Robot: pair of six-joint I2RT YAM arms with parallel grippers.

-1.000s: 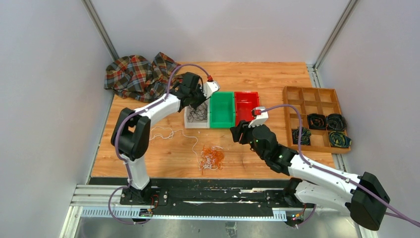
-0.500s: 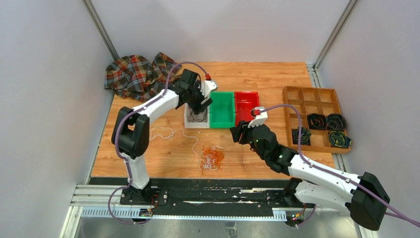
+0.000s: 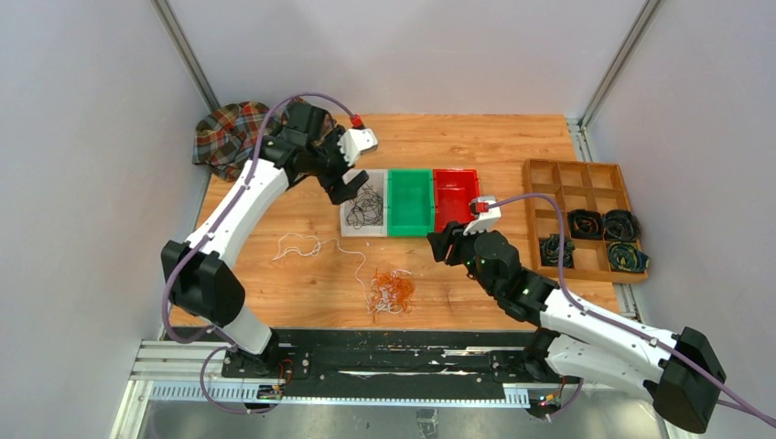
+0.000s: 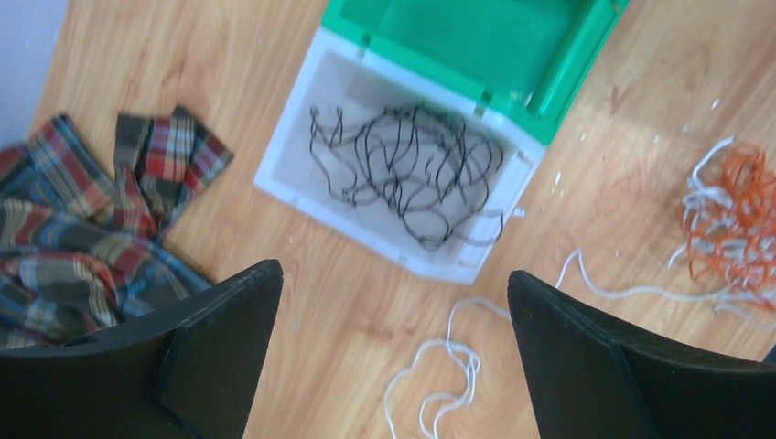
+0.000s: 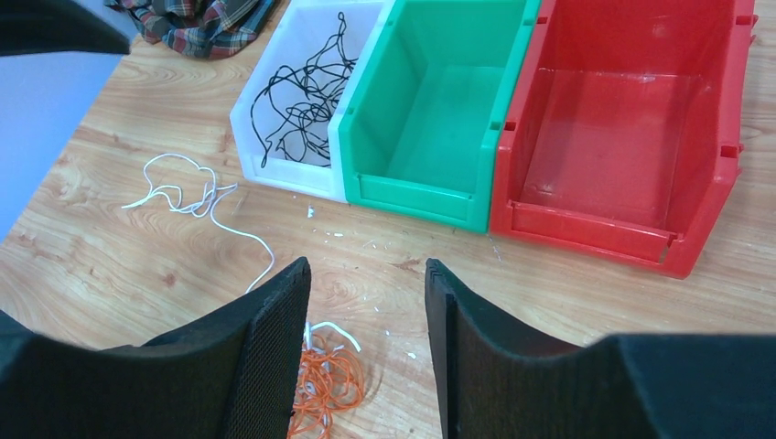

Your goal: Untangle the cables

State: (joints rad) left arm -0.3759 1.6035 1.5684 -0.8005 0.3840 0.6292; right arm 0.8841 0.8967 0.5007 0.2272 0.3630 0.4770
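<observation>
Three cable groups: black cables (image 4: pixel 407 178) lie in the white bin (image 4: pixel 352 229); white cables (image 3: pixel 297 244) and orange cables (image 3: pixel 393 288) lie on the table (image 3: pixel 512 146). Left gripper (image 4: pixel 393 283) — fingers spread wide, empty — hangs above the white bin. Right gripper (image 5: pixel 366 274), parted and empty, hovers near the green bin (image 5: pixel 412 197).

Black cables (image 3: pixel 366 206) in white bin (image 3: pixel 363 231) beside left claw (image 3: pixel 339 191)

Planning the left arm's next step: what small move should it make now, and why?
Probably swing the left gripper, open and empty above the white bin, toward the loose white cable: black cables already lie in that bin, and the green bin is empty.
</observation>
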